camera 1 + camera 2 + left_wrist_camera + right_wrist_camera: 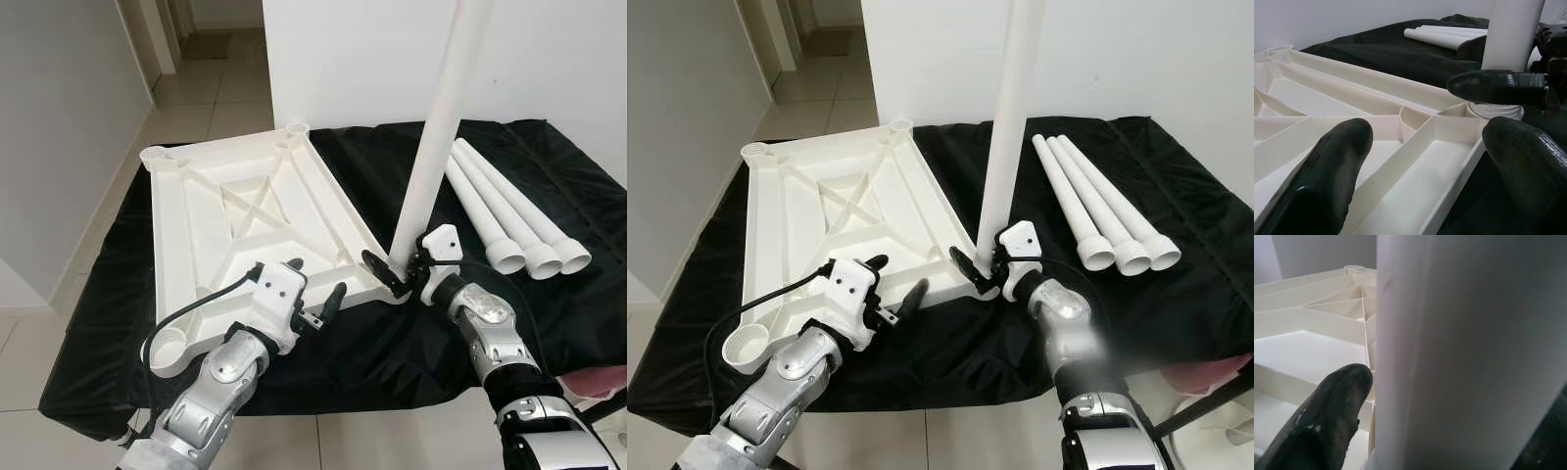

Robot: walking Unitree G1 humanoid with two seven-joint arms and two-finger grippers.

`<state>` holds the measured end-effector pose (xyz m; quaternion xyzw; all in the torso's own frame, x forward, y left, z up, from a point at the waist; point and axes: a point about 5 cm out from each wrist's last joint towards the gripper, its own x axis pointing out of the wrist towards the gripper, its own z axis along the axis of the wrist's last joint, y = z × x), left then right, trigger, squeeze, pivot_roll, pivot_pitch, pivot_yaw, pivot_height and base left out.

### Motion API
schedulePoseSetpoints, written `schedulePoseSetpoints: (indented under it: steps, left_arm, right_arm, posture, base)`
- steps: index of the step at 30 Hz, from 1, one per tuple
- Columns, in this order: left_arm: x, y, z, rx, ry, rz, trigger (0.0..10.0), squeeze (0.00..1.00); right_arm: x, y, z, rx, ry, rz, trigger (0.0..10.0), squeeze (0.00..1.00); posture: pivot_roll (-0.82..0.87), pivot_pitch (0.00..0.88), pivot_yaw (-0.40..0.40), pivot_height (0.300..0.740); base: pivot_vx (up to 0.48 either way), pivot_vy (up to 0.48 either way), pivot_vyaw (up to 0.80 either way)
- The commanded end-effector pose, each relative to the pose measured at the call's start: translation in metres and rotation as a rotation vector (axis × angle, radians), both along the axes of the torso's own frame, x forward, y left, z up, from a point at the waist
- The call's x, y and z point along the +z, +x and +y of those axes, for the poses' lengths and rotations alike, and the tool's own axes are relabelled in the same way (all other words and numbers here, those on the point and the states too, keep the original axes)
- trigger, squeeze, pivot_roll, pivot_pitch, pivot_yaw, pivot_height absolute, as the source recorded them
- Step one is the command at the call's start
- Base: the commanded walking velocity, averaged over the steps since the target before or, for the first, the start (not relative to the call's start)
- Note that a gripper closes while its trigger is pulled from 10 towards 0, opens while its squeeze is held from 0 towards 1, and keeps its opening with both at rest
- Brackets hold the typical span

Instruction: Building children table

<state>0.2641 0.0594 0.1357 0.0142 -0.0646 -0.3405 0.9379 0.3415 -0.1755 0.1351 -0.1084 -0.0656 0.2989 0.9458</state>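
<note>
gripping the upright white leg (438,137) at its base, the right tool (404,271) is clamping it in the upturned tabletop's (245,220) near corner socket; the left tool (318,294), fingers apart, is hovering beside that tabletop's near edge; three spare legs (509,211) are lying beyond the right tool.

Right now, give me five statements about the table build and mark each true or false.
1. The white tabletop lies underside up on the black cloth. True.
2. Three loose legs lie on the cloth beside it. True.
3. The upright leg stands at a far corner of the tabletop. False: it stands at the near right corner.
4. The left tool grips a leg. False: it is open over the tabletop's near edge, holding nothing.
5. The right tool sits at the base of the upright leg. True.
</note>
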Motion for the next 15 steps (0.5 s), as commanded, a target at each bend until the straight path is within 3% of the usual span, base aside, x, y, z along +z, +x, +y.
schedulePoseSetpoints:
  steps: [1, 3, 4, 12, 14, 15]
  left_arm:
    - [-0.005, -0.008, -0.005, -0.206, 0.052, -0.012, 10.0, 0.00]
    - [-0.005, -0.007, -0.005, -0.204, 0.054, -0.012, 10.0, 0.00]
    - [-0.006, -0.007, -0.005, -0.203, 0.061, -0.013, 10.0, 0.00]
    - [-0.008, -0.009, -0.004, -0.190, 0.073, -0.010, 10.0, 0.00]
    - [-0.008, -0.009, -0.004, -0.189, 0.074, -0.010, 10.0, 0.00]
    - [-0.008, -0.008, -0.004, -0.187, 0.077, -0.013, 10.0, 0.00]
  right_arm:
    - [0.000, 0.003, 0.002, 0.030, -0.052, -0.001, 0.8, 0.00]
    - [0.000, 0.004, 0.003, 0.039, -0.068, 0.000, 0.8, 0.00]
    - [-0.001, 0.004, 0.003, 0.050, -0.071, 0.006, 0.0, 0.00]
    - [-0.004, 0.003, -0.003, 0.068, -0.077, 0.021, 0.0, 0.00]
    - [-0.004, 0.004, -0.004, 0.062, -0.076, 0.021, 0.6, 0.00]
    - [-0.006, 0.004, -0.008, 0.034, -0.057, 0.033, 10.0, 0.00]
  posture:
    - [-0.05, 0.000, 0.076, 0.740]
    - [-0.05, 0.000, 0.075, 0.740]
    - [-0.04, 0.000, 0.074, 0.740]
    - [-0.04, 0.000, 0.073, 0.740]
    - [-0.05, 0.000, 0.073, 0.740]
    - [-0.05, 0.000, 0.074, 0.740]
  base:
    - [0.000, 0.000, 0.00]
    - [0.000, 0.000, 0.00]
    - [0.000, 0.000, 0.00]
    - [0.000, 0.000, 0.00]
    - [0.000, 0.000, 0.00]
    - [0.000, 0.000, 0.00]
